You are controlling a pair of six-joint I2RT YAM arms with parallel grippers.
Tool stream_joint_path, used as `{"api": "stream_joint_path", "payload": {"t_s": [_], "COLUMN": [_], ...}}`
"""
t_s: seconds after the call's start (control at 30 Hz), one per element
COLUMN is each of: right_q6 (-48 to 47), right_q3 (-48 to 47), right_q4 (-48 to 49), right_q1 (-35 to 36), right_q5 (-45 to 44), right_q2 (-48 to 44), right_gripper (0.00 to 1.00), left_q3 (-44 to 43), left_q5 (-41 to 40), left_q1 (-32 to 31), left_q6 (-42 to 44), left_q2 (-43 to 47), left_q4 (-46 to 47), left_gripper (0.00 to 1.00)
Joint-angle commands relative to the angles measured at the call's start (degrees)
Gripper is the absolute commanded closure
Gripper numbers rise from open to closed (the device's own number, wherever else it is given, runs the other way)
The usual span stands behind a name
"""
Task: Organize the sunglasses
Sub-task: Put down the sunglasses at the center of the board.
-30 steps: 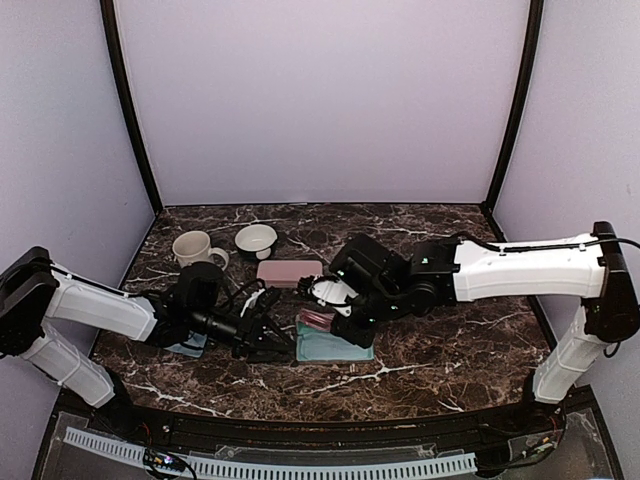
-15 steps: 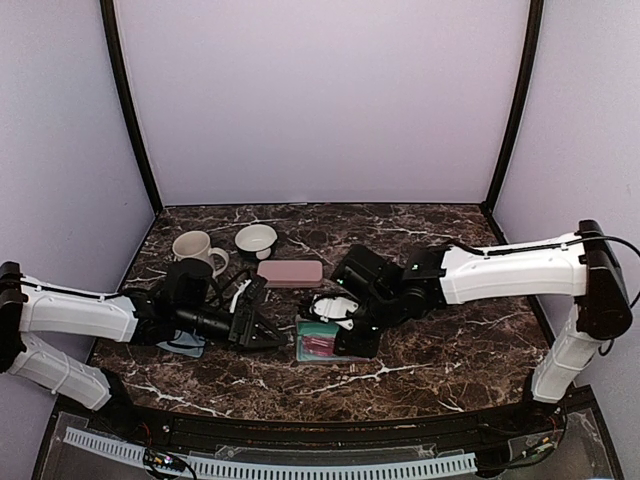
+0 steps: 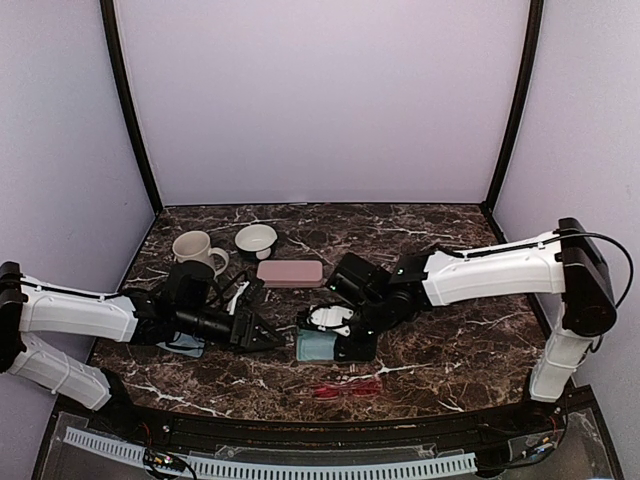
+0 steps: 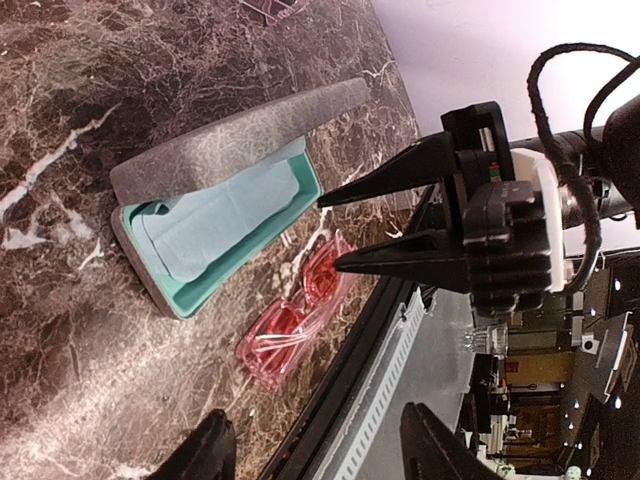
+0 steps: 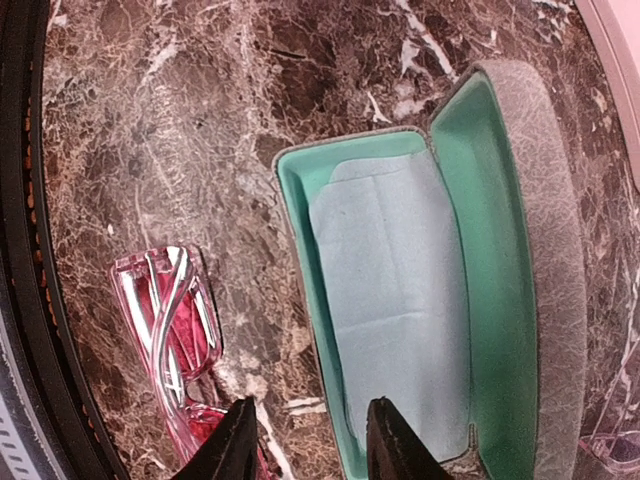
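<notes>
Top view: the red glasses (image 3: 347,388) lie on the marble table (image 3: 450,350) at 5 o'clock of the open grey case (image 3: 318,347), close to the front edge. Half a second earlier the right gripper held them over that case. Bare table spreads toward 3 o'clock, while a pink case (image 3: 290,272), mug (image 3: 197,248) and bowl (image 3: 256,240) crowd 11 o'clock. The left gripper (image 3: 270,338) points at the grey case from 9 o'clock, and the right gripper (image 3: 343,338) hangs over its 3 o'clock end. Left wrist: the felt-like lid is tilted up over a smooth teal lining, and the translucent glasses lie near the case, not touching it. The left jaws are well spread and empty. Right wrist: the folded glasses lie between the case and the black rail (image 5: 20,250); the fingers (image 5: 238,440) are partly apart, gripping nothing.
</notes>
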State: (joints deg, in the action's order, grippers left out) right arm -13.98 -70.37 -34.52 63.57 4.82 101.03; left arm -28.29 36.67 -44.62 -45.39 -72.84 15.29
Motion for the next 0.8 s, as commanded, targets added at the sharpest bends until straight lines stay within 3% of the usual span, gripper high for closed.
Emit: {"api": "stream_joint_path", "payload": {"t_s": [0.0,0.3,0.77], "right_q6": [4.7,15.7,14.3], "right_q3": [2.1,14.4,13.8], "right_q4": [0.7,6.9,7.5], "right_q1": [-0.3,2.9,6.8], "right_q5": [0.5,4.6,0.6], "right_q2": [-5.9,-15.8,-7.6], "right_gripper": [0.59,0.45,0.44], "left_q3": [-0.3,0.0,1.1], "left_q5": [-2.3,-8.3,-8.5], "left_q1": [0.0,-1.2,-1.5], "left_q6": [5.1,11.2,8.9], "left_q2": [0.8,1.4,0.4], "left_q4": [-1.1,-2.5,-2.2], "left_gripper": [0.41,0.42,0.42]}}
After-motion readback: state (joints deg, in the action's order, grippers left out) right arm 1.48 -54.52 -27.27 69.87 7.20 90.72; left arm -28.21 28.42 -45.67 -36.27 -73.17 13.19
